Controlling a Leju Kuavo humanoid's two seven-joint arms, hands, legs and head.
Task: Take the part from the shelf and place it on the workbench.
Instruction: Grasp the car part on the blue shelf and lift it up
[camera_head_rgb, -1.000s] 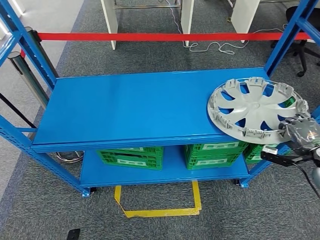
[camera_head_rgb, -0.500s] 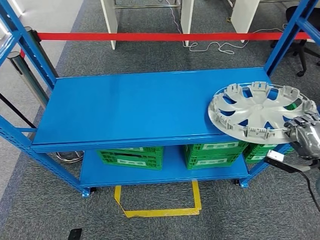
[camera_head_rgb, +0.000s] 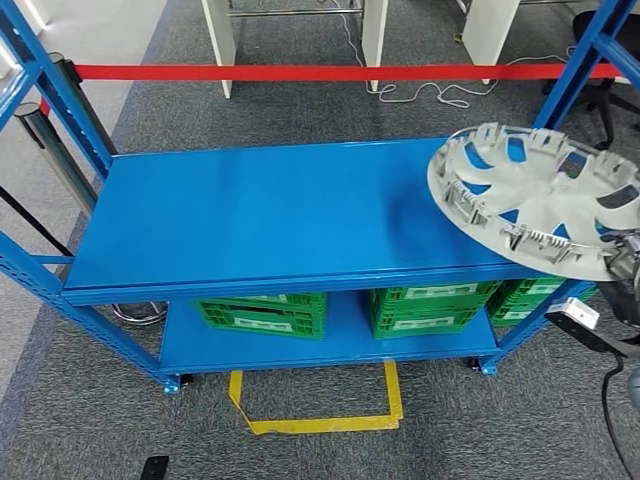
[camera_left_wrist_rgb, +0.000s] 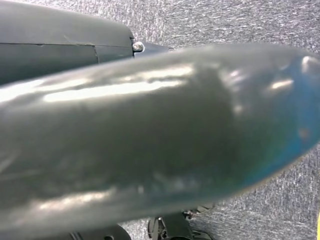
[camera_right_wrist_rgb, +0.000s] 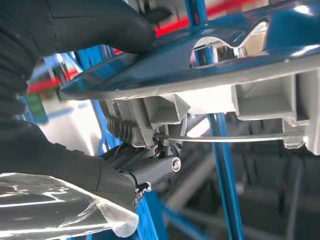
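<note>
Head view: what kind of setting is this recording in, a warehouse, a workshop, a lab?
Probably an industrial test area or workshop. A blue steel shelf holds green crates on its lower level, yellow floor tape marks a standing spot, and a red barrier tape cordons the area. The right hand holds a wheel cover.

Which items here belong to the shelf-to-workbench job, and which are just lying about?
Job: hubcap, held at its rim by the right hand; blue shelf.
Lying about: green crates, red barrier tape, yellow floor tape, white cable.

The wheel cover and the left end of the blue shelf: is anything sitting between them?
Nothing. In the head view, the top shelf is bare blue from its left end to the wheel cover.
</note>
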